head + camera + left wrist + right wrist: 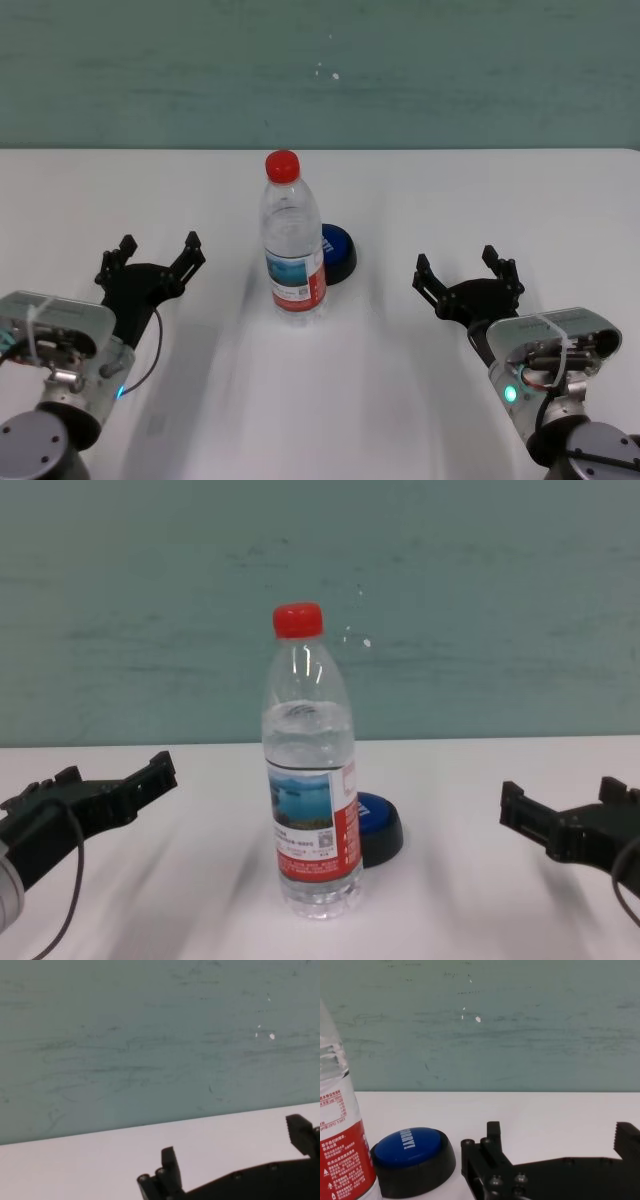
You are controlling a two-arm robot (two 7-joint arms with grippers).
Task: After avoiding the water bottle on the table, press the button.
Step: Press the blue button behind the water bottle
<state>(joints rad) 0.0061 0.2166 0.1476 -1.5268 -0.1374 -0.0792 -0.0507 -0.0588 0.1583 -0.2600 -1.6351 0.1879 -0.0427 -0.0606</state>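
Note:
The water bottle (pixel 293 250) stands upright mid-table, clear with a red cap and a blue-and-red label. Directly behind it and a little to the right sits the blue dome button (pixel 340 252) on its black base, partly hidden by the bottle. In the right wrist view the button (pixel 412 1152) lies beside the bottle (pixel 340 1150). My right gripper (pixel 460 262) hovers open to the right of the button, empty. On the bottle's left, my left gripper (pixel 160 246) is open and empty, apart from it.
The white table (pixel 500 200) ends at a teal wall behind. The chest view shows the bottle (pixel 310 800) between the left gripper (pixel 110 780) and right gripper (pixel 563 795), with the button (pixel 382 825) behind it.

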